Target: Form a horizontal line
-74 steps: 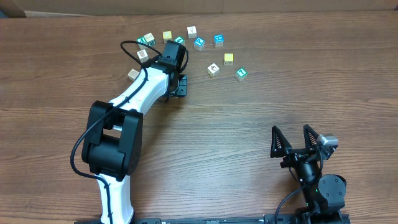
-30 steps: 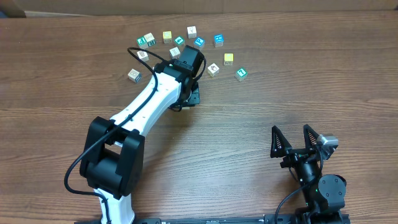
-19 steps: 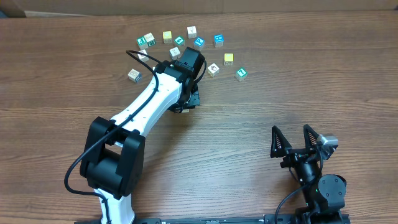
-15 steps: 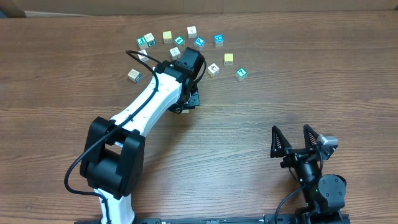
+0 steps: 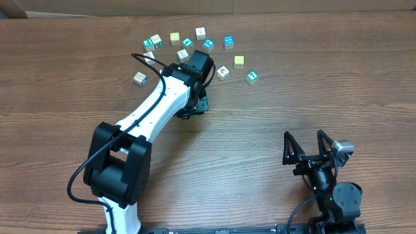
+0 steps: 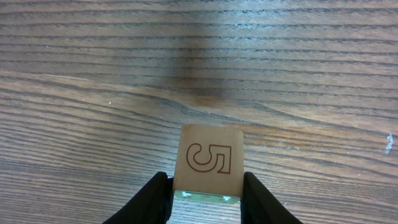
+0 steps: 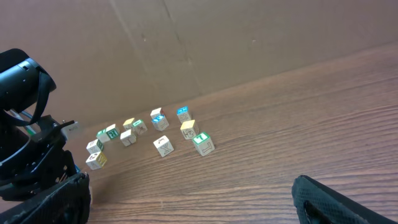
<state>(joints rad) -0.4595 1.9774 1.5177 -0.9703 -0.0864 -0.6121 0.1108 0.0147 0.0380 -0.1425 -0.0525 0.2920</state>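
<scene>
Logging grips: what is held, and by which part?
Left gripper pinches a small pale wooden cube marked 5 by its opposite sides; right gripper holds nothing.

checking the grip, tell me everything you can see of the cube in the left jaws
The cube looks like pale wood. The face in the wrist view bears an outlined brown 5, lying on its side. A whitish face with green edging shows at its lower edge. The left gripper's black jaws press on its left and right sides. The wood-grain table lies behind it; whether they touch cannot be told. Overhead, the arm hides it.
</scene>
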